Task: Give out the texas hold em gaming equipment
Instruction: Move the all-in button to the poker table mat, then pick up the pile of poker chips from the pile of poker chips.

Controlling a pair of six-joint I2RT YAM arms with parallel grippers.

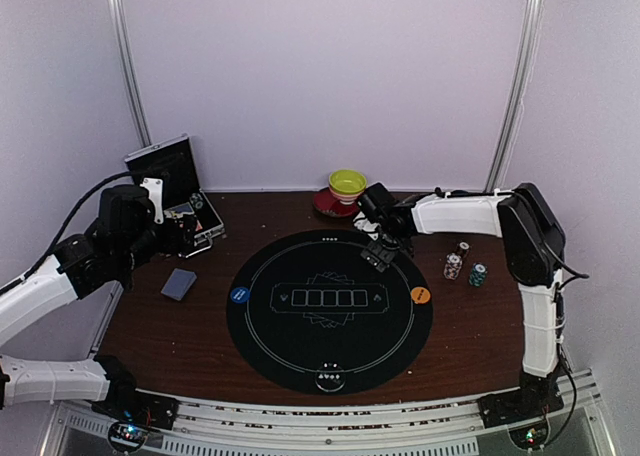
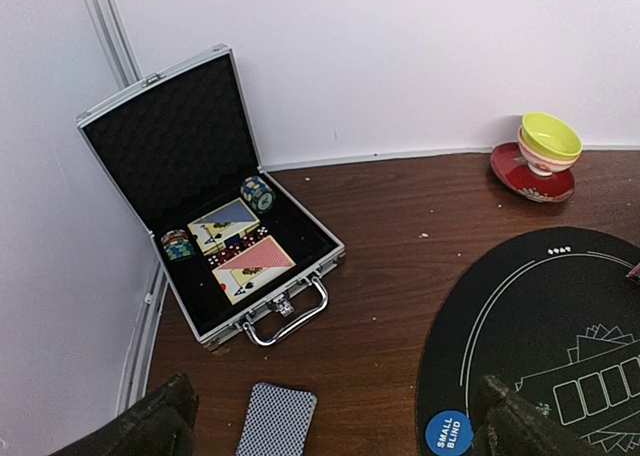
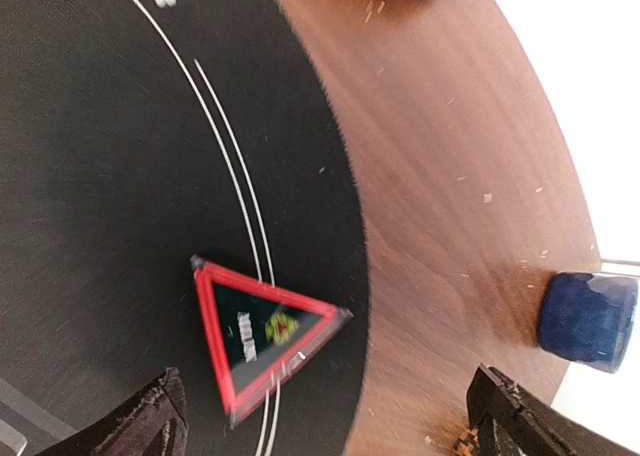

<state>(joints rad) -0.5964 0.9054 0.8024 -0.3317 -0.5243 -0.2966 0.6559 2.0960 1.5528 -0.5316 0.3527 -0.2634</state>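
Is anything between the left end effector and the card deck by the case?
Nothing visible: the left end effector is open, and the card deck lies on the table near it, apart from the case.

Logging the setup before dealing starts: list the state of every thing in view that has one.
Case: open, lid propped up.
Card deck: face down, outside the case.
Small blind button: lying flat, label up.
White-red chip stack: standing.
Green chip stack: standing.
Triangular marker: lying flat, printed side up.
Bowl: upright.
Left gripper: open, empty.
Right gripper: open, empty.
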